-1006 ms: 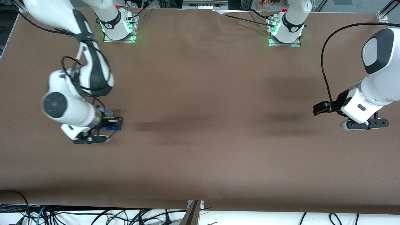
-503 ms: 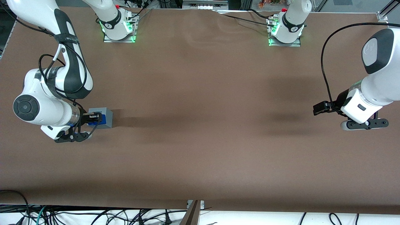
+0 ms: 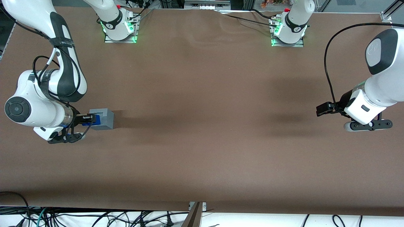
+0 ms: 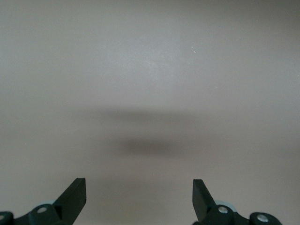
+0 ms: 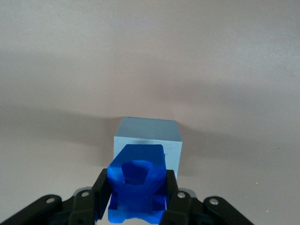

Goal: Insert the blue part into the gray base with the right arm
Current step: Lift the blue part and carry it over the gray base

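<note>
The gray base (image 3: 105,118) stands on the brown table toward the working arm's end. My right gripper (image 3: 91,119) is shut on the blue part (image 3: 97,120) and holds it over the edge of the base that faces the working arm's end. In the right wrist view the blue part (image 5: 136,180) sits clamped between the black fingers (image 5: 100,192) of the gripper (image 5: 137,188). It covers part of the gray base (image 5: 149,133). Whether the part touches the base cannot be told.
The brown table (image 3: 202,142) stretches wide toward the parked arm's end. Two arm bases (image 3: 119,26) with green lights stand at the table's edge farthest from the camera. Cables lie below the near edge.
My right arm has swung toward the working arm's end of the table, carrying the blue part across the gray base. More of the base shows now. The base has not moved.
</note>
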`<state>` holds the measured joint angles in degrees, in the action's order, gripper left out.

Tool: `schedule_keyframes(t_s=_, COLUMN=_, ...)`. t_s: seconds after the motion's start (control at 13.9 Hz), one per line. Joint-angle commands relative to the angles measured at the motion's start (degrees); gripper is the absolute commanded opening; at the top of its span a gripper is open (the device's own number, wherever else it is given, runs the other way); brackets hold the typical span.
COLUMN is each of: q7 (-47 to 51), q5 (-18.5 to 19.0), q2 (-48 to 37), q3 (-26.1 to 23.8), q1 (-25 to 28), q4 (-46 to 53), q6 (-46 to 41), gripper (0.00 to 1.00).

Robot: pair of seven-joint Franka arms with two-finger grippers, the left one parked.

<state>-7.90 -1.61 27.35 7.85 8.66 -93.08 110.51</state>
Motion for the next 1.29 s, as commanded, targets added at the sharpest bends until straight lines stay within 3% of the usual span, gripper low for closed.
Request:
schedule_keyframes(t_s=0.0, q7=-1.42, q5=-1.20, q2=-1.51, q3=-0.03, q1=-0.58, q4=-3.68, q6=2.69, gripper=0.32)
schedule_keyframes(t_s=1.22, q7=-0.72, q5=-1.29, q2=-5.37, q3=0.68, q1=-0.58, q4=-8.17, q6=2.87, gripper=0.32)
